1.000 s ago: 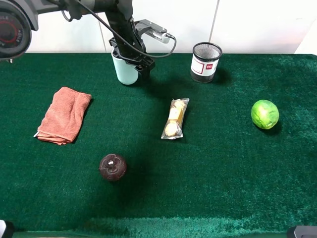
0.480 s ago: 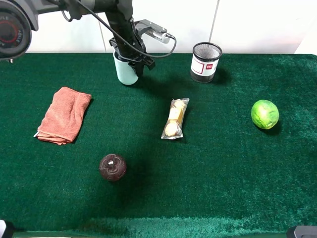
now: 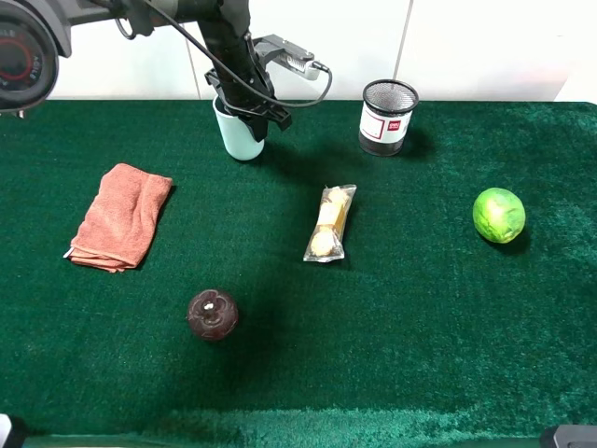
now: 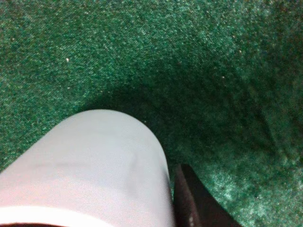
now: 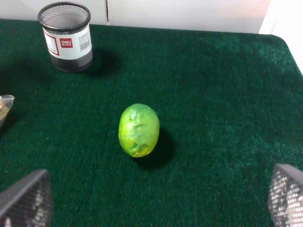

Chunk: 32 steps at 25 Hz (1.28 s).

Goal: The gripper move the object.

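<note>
Cup (image 3: 239, 140), from the high view, is clamped near its rim by the left hand (image 3: 245, 110) at the far side of the tabletop (image 3: 420, 308), left of the mesh pot (image 3: 387, 117). Left wrist: one finger (image 4: 189, 203) presses its smooth wall, so it may slip or tip. Right wrist: right hand (image 5: 154, 198) hangs part open, high above and well back from the lime (image 5: 138, 130).

The cup (image 3: 238, 140) is plain pale blue-green; the mesh pot (image 3: 387, 117) to its right is black with a white-and-red label. The table cover (image 3: 420, 327) is dark green — on it a salmon-pink cloth (image 3: 121, 217) at left, a maroon fruit (image 3: 212, 315) near, a yellow-green fruit (image 3: 499, 215) at right.
</note>
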Each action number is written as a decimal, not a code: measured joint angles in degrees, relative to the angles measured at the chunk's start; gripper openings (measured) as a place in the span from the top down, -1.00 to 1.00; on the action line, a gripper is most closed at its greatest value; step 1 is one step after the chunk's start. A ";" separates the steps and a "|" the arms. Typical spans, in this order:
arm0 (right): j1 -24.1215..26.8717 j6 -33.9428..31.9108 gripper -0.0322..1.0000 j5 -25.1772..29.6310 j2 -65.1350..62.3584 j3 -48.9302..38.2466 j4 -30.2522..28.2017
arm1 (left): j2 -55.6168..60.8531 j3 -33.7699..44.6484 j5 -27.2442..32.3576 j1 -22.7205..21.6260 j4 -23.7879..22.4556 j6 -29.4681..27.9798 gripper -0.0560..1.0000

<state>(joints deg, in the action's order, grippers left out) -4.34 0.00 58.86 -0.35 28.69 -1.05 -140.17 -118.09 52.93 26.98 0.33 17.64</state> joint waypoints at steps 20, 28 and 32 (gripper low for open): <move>0.00 0.00 -0.41 0.00 0.00 0.00 0.00 | 2.19 -7.28 8.32 0.00 0.05 -0.06 0.72; 0.00 0.00 -0.41 -0.11 0.00 0.00 0.00 | 4.84 -7.32 13.22 1.45 -0.33 -2.20 0.72; 0.00 0.00 -0.41 -0.23 0.00 0.00 0.00 | 6.32 -7.32 13.41 3.27 -0.33 -2.64 0.72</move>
<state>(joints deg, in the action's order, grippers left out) -4.34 0.00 58.63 -0.35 28.69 -1.05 -133.85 -125.41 66.33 30.25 0.00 15.00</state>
